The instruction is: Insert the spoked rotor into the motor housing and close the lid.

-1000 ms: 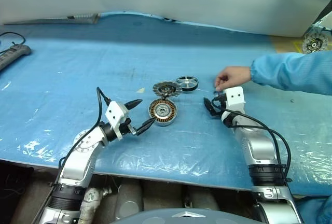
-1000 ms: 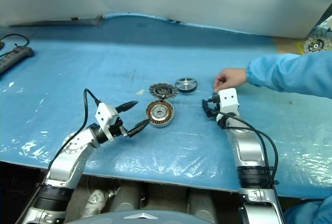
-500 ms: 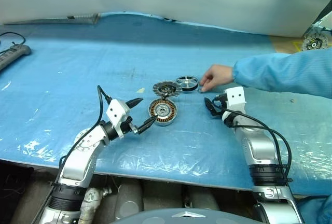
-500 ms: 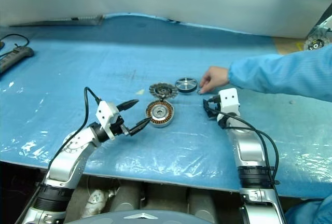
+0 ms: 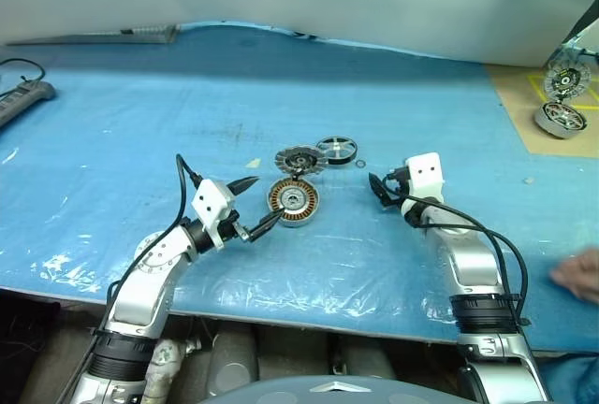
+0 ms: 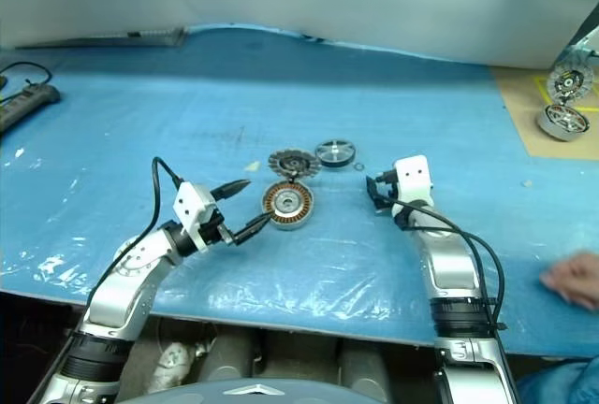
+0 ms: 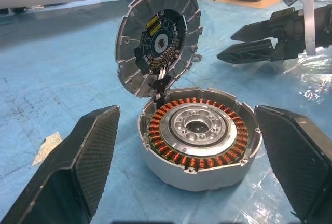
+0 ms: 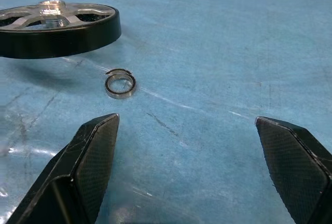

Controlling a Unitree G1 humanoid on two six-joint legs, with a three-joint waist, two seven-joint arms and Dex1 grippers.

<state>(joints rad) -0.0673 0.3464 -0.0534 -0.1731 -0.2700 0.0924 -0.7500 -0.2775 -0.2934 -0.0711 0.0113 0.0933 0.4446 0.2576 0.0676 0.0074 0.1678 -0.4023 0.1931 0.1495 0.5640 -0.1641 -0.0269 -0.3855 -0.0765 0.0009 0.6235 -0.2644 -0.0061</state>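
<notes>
Both my grippers, left gripper (image 5: 255,206) and right gripper (image 5: 376,190), gape empty; reaching past the small ring (image 8: 120,84) (loose, just beside the spoked rotor (image 5: 337,150)), I could knock it away.

On the blue table (image 5: 140,105): one motor housing (image 5: 294,201), one lid (image 5: 299,160), one spoked rotor (image 5: 337,150) and one small metal ring (image 5: 361,164). Two more motor parts (image 5: 560,119) sit at the far right corner. One power strip (image 5: 21,101) at the left edge.
</notes>
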